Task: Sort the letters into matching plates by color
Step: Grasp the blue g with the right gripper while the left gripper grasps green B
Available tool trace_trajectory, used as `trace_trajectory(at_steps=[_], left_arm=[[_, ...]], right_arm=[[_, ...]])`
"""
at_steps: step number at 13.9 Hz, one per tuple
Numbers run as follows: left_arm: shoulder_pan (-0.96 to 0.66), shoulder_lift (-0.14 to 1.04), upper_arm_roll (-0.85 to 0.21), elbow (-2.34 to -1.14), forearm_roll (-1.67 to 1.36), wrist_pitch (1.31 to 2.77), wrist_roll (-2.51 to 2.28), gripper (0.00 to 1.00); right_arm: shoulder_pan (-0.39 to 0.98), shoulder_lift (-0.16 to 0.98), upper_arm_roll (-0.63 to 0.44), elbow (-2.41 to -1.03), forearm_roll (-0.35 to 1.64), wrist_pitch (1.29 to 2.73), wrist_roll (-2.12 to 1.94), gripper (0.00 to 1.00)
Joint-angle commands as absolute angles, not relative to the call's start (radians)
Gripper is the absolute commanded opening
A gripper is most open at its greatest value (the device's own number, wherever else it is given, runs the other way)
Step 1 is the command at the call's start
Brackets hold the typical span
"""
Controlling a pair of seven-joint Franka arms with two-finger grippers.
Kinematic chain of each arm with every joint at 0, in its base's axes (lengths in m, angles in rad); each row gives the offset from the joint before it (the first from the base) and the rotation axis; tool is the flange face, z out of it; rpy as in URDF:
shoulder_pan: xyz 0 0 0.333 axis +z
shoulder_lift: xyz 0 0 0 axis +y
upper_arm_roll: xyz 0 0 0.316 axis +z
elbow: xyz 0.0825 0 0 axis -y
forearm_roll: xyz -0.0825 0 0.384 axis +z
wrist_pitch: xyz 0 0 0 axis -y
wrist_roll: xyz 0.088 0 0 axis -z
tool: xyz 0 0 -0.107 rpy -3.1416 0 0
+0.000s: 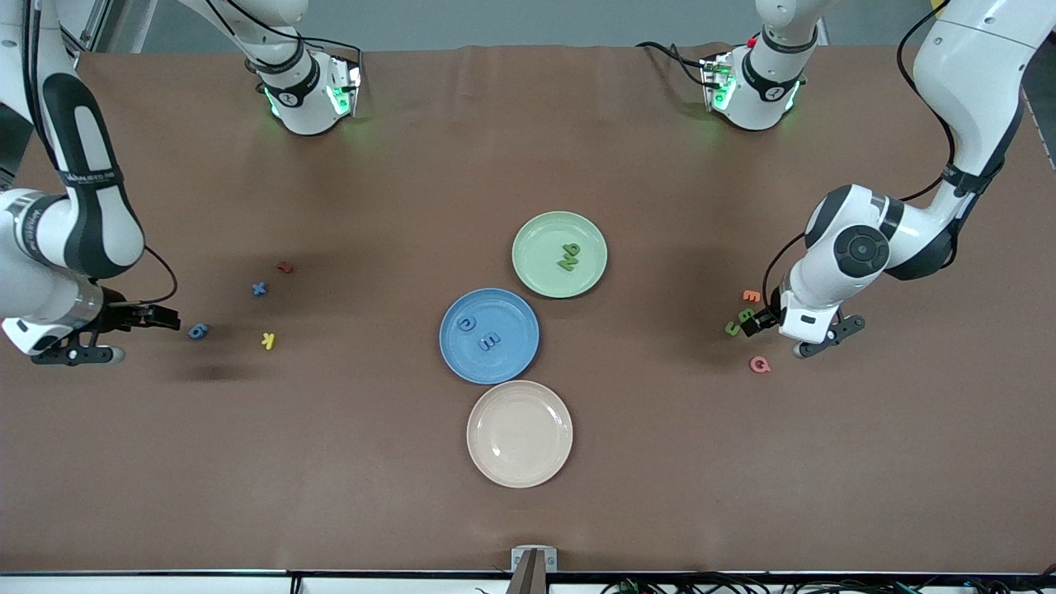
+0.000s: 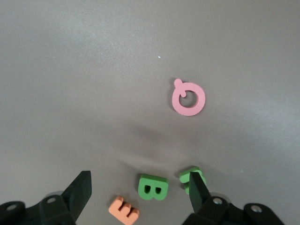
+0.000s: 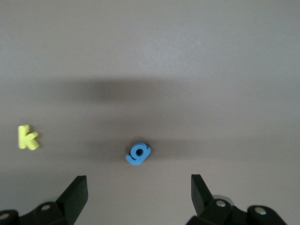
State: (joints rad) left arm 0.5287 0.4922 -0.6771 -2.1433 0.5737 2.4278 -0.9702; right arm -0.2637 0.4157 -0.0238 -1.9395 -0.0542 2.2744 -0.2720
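The pale green plate [image 1: 540,239] holds two green letters [image 1: 568,256]. Beside it, nearer the front camera, the blue plate [image 1: 513,317] holds two blue letters [image 1: 488,341]. At its own end of the table my left gripper [image 1: 755,322] hangs low and open over a green B [image 2: 153,187]. A second green letter [image 2: 187,176] is partly hidden by one finger. My right gripper [image 1: 161,317] is open well above the table, at the right arm's end. A blue g-shaped letter [image 3: 138,153] lies just ahead of its fingertips. A blue x [image 1: 259,288] lies farther from the camera.
A beige plate [image 1: 520,433] sits nearest the front camera. An orange E [image 2: 123,209] and a pink Q [image 2: 188,97] lie close to the green letters. A yellow k [image 3: 27,137] and a red letter [image 1: 285,267] lie near the blue letters.
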Motion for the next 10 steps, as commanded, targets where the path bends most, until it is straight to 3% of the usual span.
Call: trace_trajectory(at_steps=[1,4,10], left_arm=[[0.543,0.497,-0.69,-2.178,0.655,2.445,-0.971,0.72],[0.537,0.499,-0.695,-2.197,0.657,2.445,-0.971,0.71],[0.537,0.495,-0.725,-2.232,0.657,2.445,-0.971,0.69]], right_arm=[[-0.29,0.437,-0.002,-1.957,-0.066,2.324,-0.284,0.86],[-0.305,0.485,-0.002,-1.957,-0.064,2.373,-0.285,0.75],[-0.305,0.505,0.002,-1.993,-0.055,2.417,-0.285,0.73]])
